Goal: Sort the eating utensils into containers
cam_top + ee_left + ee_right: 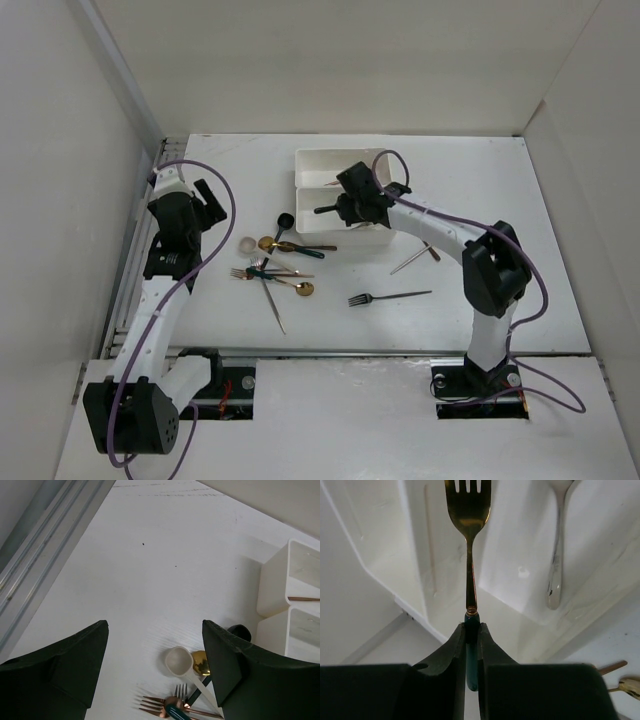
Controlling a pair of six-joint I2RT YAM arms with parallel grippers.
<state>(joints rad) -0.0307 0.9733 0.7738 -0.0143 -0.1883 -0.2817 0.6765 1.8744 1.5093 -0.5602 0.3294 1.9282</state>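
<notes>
- The right hand (471, 645) is clenched on the teal handle of a gold-headed fork (468, 525), holding it tines-outward above the two white trays (308, 165).
- A silver spoon (555, 555) lies in one tray.
- The left hand (155, 655) hangs released over the worktop (150, 555), near the heap of utensils (272, 268).
- One dark fork (388, 296) lies apart.

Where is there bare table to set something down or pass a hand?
Bare: the far-right stretch between trays and table edge; the far-left patch between left gripper and trays; the strip between black fork and near edge. Crowded: the utensil pile, and over the trays, where the right gripper holds a gold fork.
</notes>
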